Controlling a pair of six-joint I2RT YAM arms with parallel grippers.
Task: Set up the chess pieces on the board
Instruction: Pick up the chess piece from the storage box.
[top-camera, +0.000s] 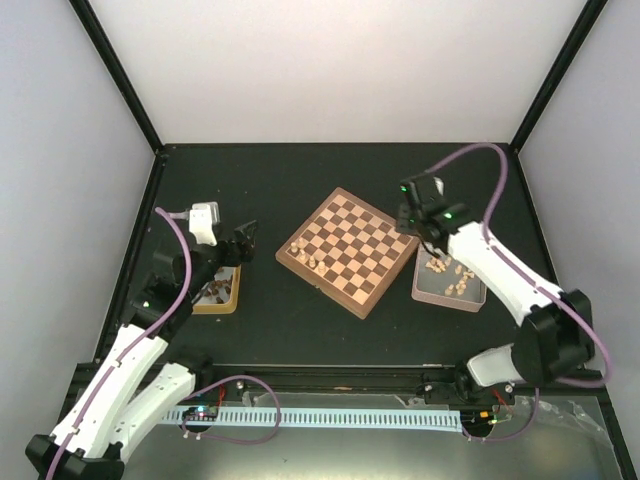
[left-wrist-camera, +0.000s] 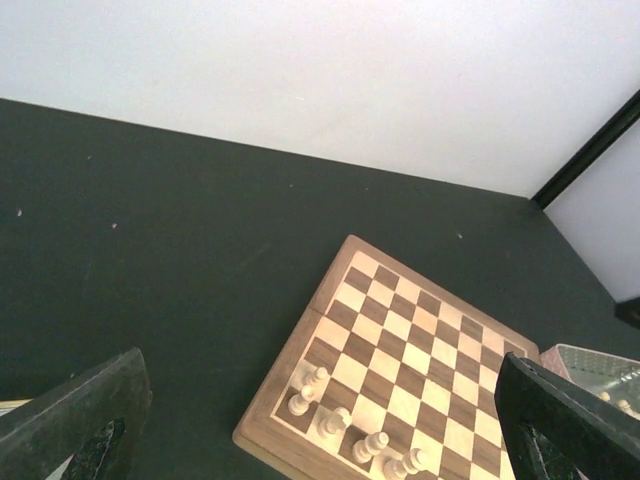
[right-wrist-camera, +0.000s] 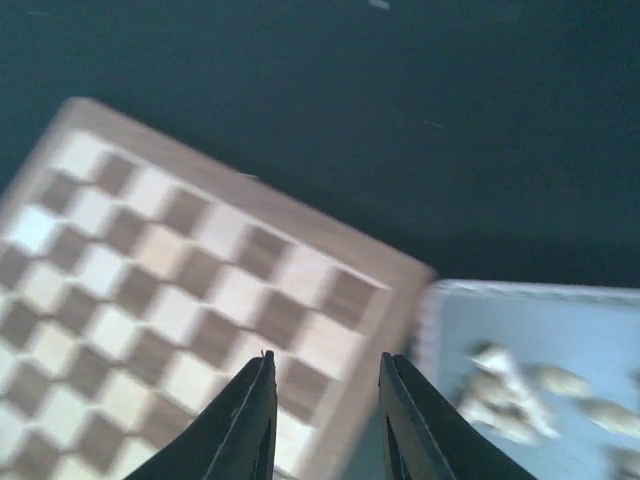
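The board (top-camera: 347, 250) lies turned like a diamond in the middle of the table. Several pale chess pieces (top-camera: 305, 253) stand along its left corner; they show in the left wrist view (left-wrist-camera: 330, 420) on the board (left-wrist-camera: 430, 330). More pale pieces (top-camera: 447, 272) lie in a grey tray (top-camera: 470, 298). My right gripper (top-camera: 420, 232) hovers open and empty above the board's right edge (right-wrist-camera: 180, 260), next to the tray (right-wrist-camera: 520, 320) and its blurred pieces (right-wrist-camera: 510, 385); its jaws (right-wrist-camera: 325, 365) stand apart. My left gripper (top-camera: 243, 240) is wide open and empty, left of the board (left-wrist-camera: 320, 370).
A yellow-wood tray (top-camera: 228, 300) with dark pieces sits under the left arm, left of the board. Black frame posts and white walls enclose the dark table. The arm bases and a cable rail run along the near edge.
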